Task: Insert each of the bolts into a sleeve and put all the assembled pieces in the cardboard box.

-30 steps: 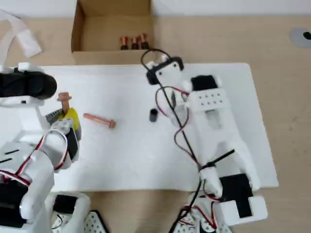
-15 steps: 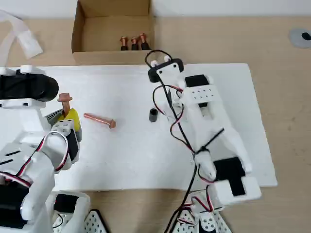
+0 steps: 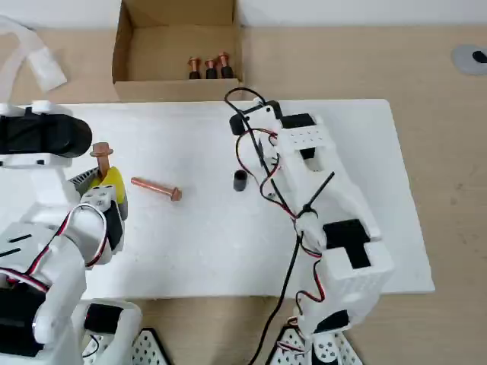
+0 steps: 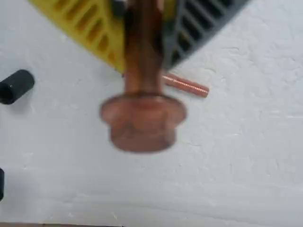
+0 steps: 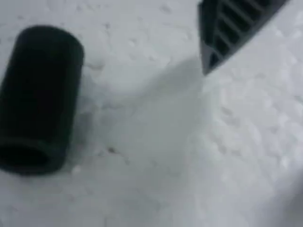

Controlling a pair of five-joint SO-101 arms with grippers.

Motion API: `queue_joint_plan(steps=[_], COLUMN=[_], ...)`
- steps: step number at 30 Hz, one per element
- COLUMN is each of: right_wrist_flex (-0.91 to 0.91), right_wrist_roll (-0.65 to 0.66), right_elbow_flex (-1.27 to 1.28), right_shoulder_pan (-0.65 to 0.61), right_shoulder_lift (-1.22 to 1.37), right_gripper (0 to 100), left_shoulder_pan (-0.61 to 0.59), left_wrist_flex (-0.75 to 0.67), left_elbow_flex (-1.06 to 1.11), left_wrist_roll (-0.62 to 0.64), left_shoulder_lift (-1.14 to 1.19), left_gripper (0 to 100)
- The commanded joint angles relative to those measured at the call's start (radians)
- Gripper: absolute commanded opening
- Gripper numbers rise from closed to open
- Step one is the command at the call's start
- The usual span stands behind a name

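Note:
My left gripper [image 3: 103, 181] is shut on a copper bolt [image 3: 100, 151], held upright with its flanged head [image 4: 142, 120] up, at the left of the white foam board [image 3: 198, 243]. A second bolt [image 3: 154, 188] lies flat on the board just to the right of it. A black sleeve [image 3: 240, 180] stands upright mid-board. My right gripper [image 3: 249, 150] hangs low just beside the sleeve [image 5: 40, 97]. One dark finger [image 5: 229, 30] shows in the right wrist view, apart from the sleeve, with nothing held.
The cardboard box [image 3: 137, 61] stands beyond the board's far edge, with three assembled pieces [image 3: 210, 67] lying in its right part. The right arm's body and cables [image 3: 304, 205] stretch over the board's right half. A grey disc [image 3: 472, 58] sits far right.
The right arm's base end has swung to the left and its wrist has shifted slightly towards the sleeve. The left arm and its bolt have not moved.

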Motion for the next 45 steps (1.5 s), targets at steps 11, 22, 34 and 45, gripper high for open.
queue_joint_plan(steps=[11,22,34,45], right_wrist_flex=[-0.066,-0.066,0.049,0.242], right_wrist_roll=[0.014,0.041,0.041,0.1], right_elbow_flex=[-0.053,-0.053,-0.278,-0.578], right_shoulder_pan=[0.082,0.064,0.064,0.064], right_shoulder_lift=[0.028,0.03,0.282,0.441], right_gripper=[26.7,23.4,13.6,1.2], left_shoulder_pan=[0.014,0.014,0.014,0.014], left_wrist_flex=[-0.026,-0.02,-0.017,-0.017], left_elbow_flex=[-0.005,-0.005,-0.005,-0.005], left_wrist_roll=[-0.012,-0.011,-0.012,-0.012], left_shoulder_lift=[-0.007,-0.012,-0.013,-0.013], left_gripper=[1,1,1,1])
